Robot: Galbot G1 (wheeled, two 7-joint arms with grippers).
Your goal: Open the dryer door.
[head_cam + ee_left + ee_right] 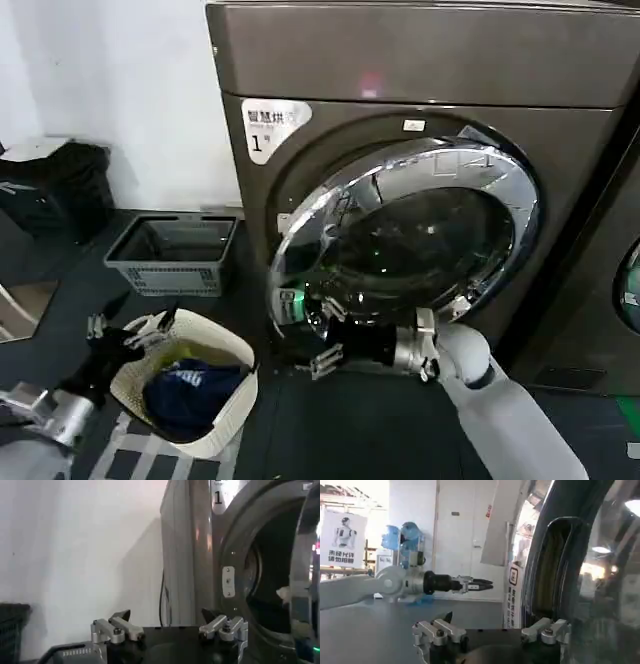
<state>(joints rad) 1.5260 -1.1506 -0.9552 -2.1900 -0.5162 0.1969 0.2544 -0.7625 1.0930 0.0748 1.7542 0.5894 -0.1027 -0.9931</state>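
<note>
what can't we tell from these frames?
- Head view: whether the right gripper touches the dryer door; dark reflections mask the contact.
- Head view: the drum's contents, behind the door's tinted glass.
- Left wrist view: the dryer is cut off by the frame's edges.
- Head view: the sticker's small print.

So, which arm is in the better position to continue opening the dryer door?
The right. Its open right gripper is at the lower chrome rim of the half-open dryer door. The left gripper hangs open over the laundry basket, away from it.
</note>
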